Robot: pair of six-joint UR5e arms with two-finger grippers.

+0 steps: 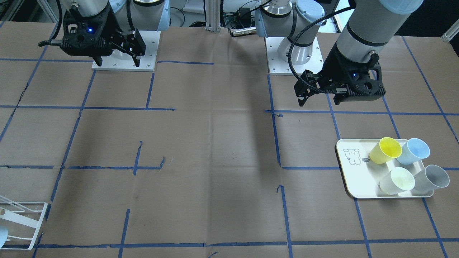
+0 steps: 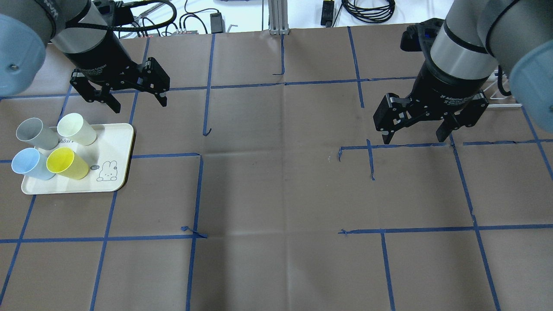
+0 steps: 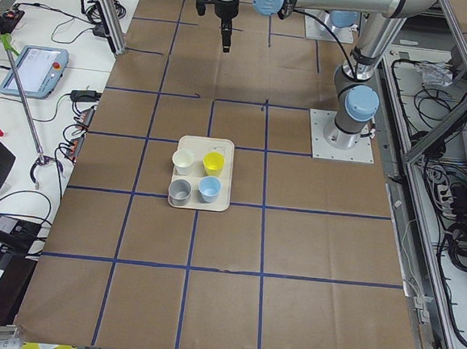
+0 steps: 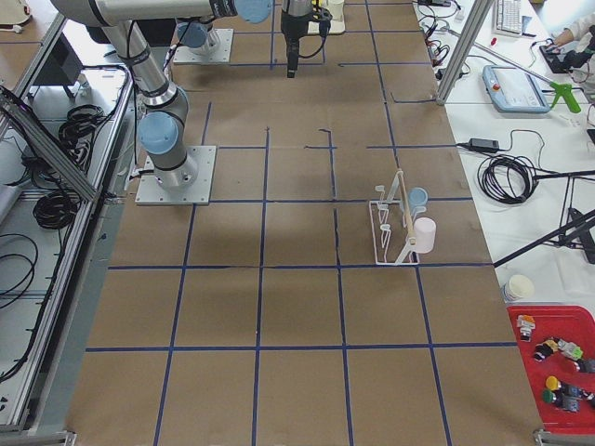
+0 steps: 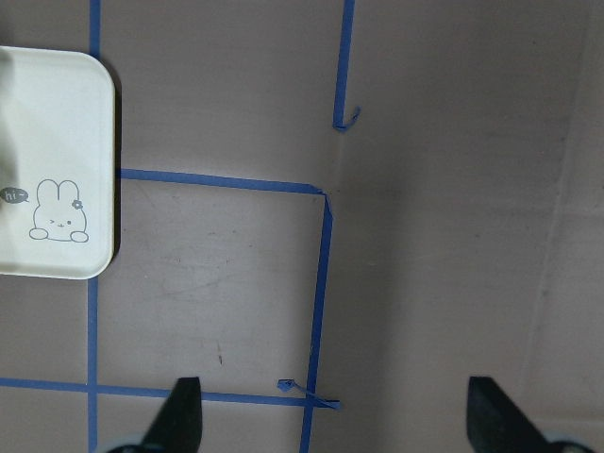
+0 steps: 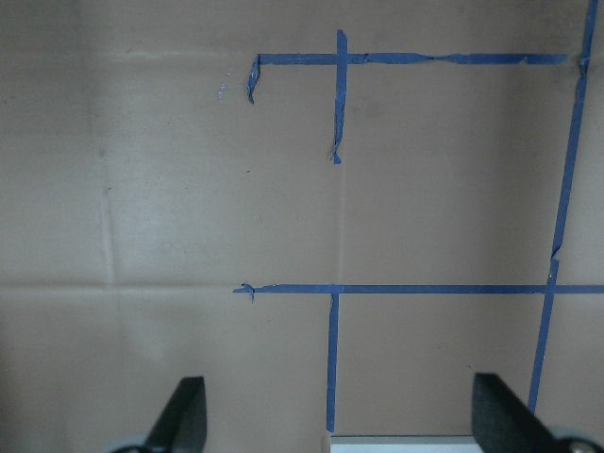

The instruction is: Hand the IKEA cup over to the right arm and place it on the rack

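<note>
Currently, left hand (image 2: 139,104) fingers wide apart, empty, right hand (image 2: 412,139) likewise apart, empty.

The right gripper (image 6: 338,415) shows only as two dark fingertips (image 6: 184,413) at the bottom of the view, set wide apart. Beyond them lies the table (image 6: 142,189), covered in creased brown paper. Blue tape lines (image 6: 425,289) cross it: one across the middle, one near the top, one down the right side. A thin white strip (image 6: 396,440) sits at the bottom edge between the fingertips; what it is cannot be told.
</note>
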